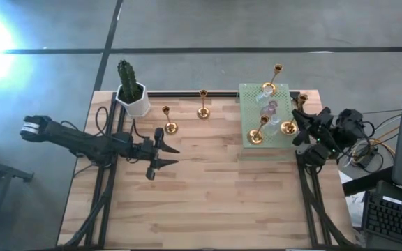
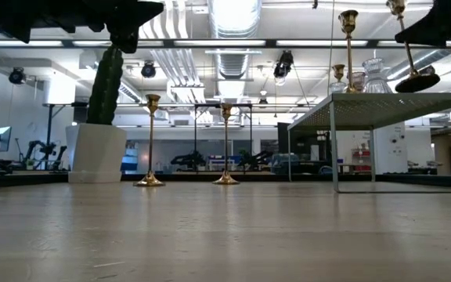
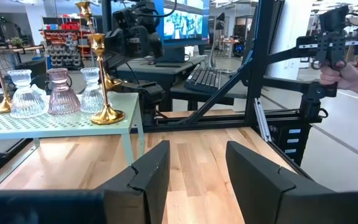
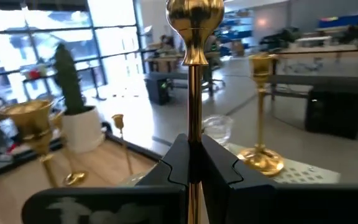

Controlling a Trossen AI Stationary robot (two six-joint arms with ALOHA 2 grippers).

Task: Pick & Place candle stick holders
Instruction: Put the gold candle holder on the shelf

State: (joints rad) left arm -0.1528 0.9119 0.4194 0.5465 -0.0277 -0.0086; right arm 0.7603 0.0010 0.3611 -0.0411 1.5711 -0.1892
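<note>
I am working the right hand (image 4: 192, 163) at the right edge of the green perforated mat (image 1: 246, 94), and it is pinching the thin stem of a gold candle stick holder (image 4: 193, 81), which the low view shows lifted and tilted above the mat's raised surface. I judge this to be the pick step, with the carry about to begin. On the mat I am seeing more gold holders (image 1: 257, 136) and a cluster of small glass holders (image 1: 271, 108) close around the held one, so the next move calls for a straight lift clear of those neighbours before swinging toward the open desk (image 1: 208, 188). Two gold holders (image 1: 170, 127) are already standing on the desk to the left of the mat, near the white pot with the cactus (image 1: 132, 97), which suggests where this one belongs. My left hand (image 1: 160, 155) is waiting well left of the mat, over the bare wood, with its fingers spread and nothing between them.
</note>
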